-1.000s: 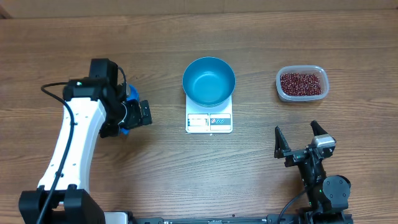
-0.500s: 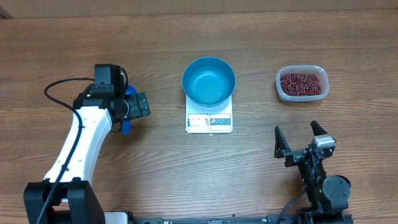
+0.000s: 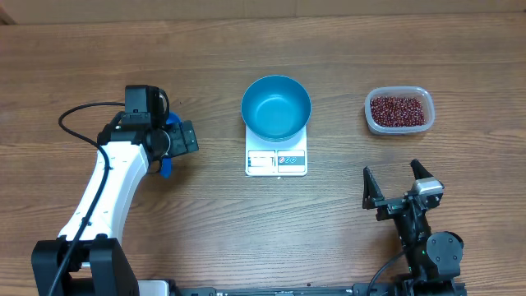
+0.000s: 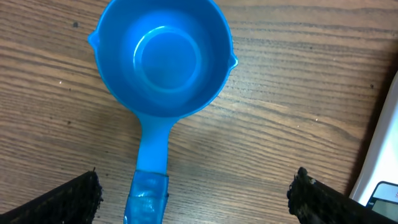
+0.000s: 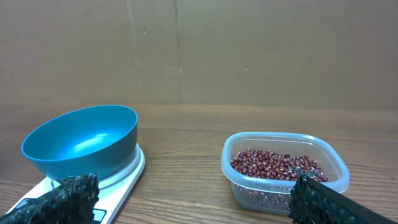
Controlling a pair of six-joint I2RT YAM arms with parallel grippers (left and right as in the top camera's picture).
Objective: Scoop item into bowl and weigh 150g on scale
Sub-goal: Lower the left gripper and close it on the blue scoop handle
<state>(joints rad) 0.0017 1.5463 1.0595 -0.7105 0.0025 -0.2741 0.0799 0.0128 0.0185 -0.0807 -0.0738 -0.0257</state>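
Two robot hands stand wide open over a wooden table (image 3: pixel 329 49), neither holding anything. At left, the left hand (image 3: pixel 170 141) is positioned over a small blue handled scoop (image 4: pixel 165 56) that lies on the table, its fingertips spread to either side of the scoop's handle and clear of it. The bright blue bowl (image 3: pixel 276 107) sits on the white kitchen scale (image 3: pixel 276 162) at the table's middle, to the right of that hand and apart from it, the scale's display panel facing the robot. The dark red-brown beans (image 3: pixel 399 110) fill a clear plastic tub (image 3: pixel 398 129) at far right. The right hand (image 3: pixel 392 177) stays raised near the table's near edge, well short of the tub, its jaws pointing toward it.
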